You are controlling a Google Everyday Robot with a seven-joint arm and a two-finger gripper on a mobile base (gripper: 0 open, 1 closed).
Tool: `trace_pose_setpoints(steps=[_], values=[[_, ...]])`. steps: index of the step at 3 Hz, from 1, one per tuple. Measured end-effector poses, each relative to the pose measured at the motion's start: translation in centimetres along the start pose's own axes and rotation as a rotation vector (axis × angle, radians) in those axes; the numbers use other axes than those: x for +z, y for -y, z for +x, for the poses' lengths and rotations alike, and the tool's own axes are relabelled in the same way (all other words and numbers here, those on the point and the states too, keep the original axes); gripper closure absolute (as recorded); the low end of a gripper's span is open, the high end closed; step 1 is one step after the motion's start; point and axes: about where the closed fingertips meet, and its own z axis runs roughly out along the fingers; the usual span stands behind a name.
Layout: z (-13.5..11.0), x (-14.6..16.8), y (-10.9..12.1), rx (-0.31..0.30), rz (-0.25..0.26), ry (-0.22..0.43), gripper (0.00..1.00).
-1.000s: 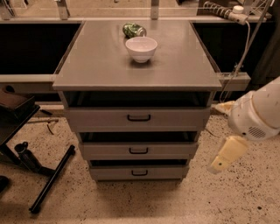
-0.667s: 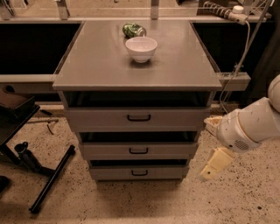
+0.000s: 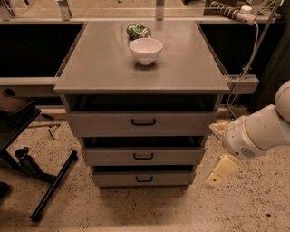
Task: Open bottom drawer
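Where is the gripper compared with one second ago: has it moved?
Yes. The gripper has moved left and slightly down, closer to the right end of the bottom drawer, which has stayed shut.

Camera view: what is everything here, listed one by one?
cabinet: 1, grey, centre
upper drawers: 2, grey, under the cabinet top
bottom drawer: 1, grey, lowest, black handle
bowl: 1, white, on the cabinet top
crumpled item: 1, green, behind the bowl
power strip: 1, white, top right
stand: 1, black, floor at left
arm: 1, white, right
gripper: 1, beige, open, right of the lower drawers, holding nothing
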Motion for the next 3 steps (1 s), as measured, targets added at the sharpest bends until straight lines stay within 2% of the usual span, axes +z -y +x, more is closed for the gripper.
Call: trace_pose_setpoints(steps=[1, 2, 3], values=[[2.6, 5.2, 0.1, -0.057, -0.015, 0.006, 0.0], [5.0, 11.7, 0.9, -0.085, 0.009, 0.028, 0.0], [6.4, 16.4, 1.7, -0.115, 0.067, 0.038, 0.0]])
